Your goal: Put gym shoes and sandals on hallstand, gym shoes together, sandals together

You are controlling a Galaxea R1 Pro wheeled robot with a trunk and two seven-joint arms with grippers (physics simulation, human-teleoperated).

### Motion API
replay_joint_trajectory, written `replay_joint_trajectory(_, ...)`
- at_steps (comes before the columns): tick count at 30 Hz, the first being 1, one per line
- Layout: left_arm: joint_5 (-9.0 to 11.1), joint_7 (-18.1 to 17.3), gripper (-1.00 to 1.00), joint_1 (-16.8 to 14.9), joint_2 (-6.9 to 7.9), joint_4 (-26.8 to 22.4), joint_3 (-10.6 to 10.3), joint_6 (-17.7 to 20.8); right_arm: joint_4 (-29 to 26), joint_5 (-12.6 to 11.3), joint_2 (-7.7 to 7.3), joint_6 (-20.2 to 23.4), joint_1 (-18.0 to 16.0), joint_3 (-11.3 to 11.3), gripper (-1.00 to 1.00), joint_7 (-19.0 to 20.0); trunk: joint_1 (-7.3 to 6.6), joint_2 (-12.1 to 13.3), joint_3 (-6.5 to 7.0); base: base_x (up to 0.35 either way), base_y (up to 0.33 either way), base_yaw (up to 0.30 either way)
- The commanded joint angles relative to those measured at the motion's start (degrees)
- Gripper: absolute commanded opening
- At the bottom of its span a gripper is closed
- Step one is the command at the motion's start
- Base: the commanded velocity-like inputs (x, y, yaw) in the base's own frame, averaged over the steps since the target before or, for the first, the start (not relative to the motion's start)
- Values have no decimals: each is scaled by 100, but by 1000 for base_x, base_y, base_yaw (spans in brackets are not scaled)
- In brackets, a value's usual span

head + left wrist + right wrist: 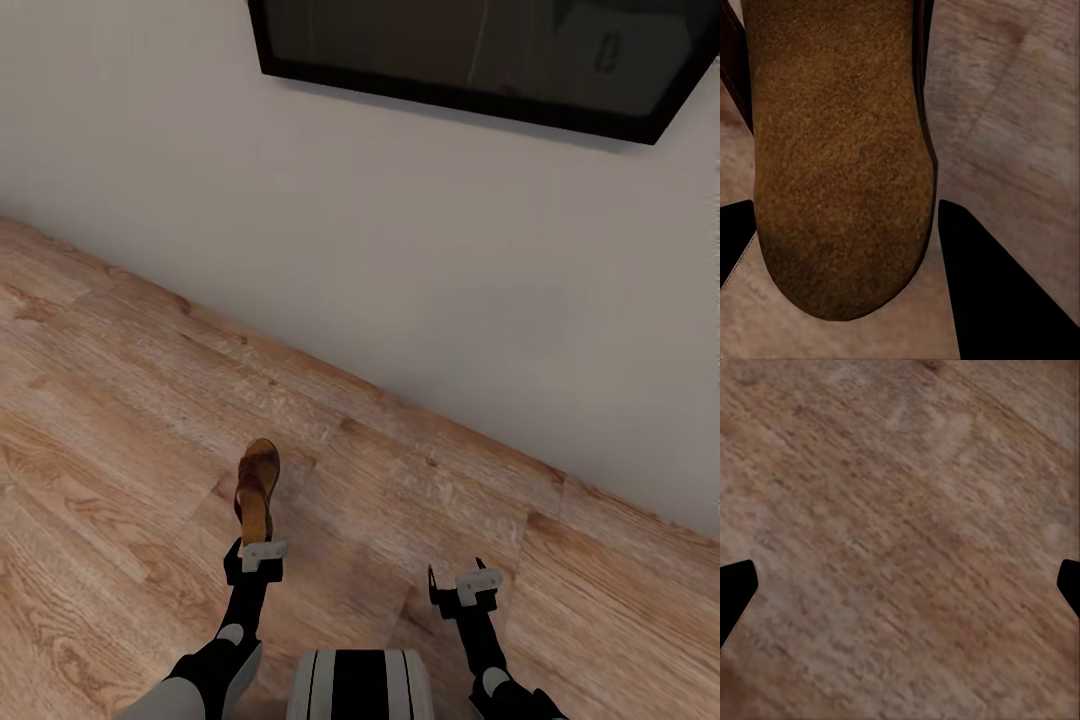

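Apparently held aloft, brown sandal (258,490) shows tan footbed.

Wood-grain plank floor (900,525) under the camera, light brown with the grain running diagonally across the picture. The right gripper (900,592) has its two black fingertips (735,589) at opposite edges of the view (spread wide, bare planks between them). Nothing is held in the right gripper.

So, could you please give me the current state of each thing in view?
Brown leather sandal: held off the floor by one end, tan footbed facing the wrist camera.
Left gripper: shut on the sandal.
Right gripper: open, empty, above the wood-plank floor.
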Motion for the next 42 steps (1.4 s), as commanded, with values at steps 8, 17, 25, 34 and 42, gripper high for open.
replay_joint_trajectory(8,-18,8,-100,1,0,1,-1,3,0,0,0,2,0,1,100,0,-20,11,178,0,0,0)
replay_joint_trajectory(17,-18,9,-100,1,0,-1,-6,3,0,0,0,2,0,1,100,0,-44,23,377,0,0,0)
replay_joint_trajectory(25,-18,7,-100,1,0,1,-7,3,3,0,0,2,0,1,100,0,-64,34,555,0,0,0)
replay_joint_trajectory(34,-18,8,-100,1,0,1,-2,3,8,0,0,2,0,1,100,0,-87,46,754,0,0,0)
replay_joint_trajectory(42,-18,9,-100,2,0,4,1,7,9,0,0,2,0,-3,100,0,-108,56,925,0,0,0)
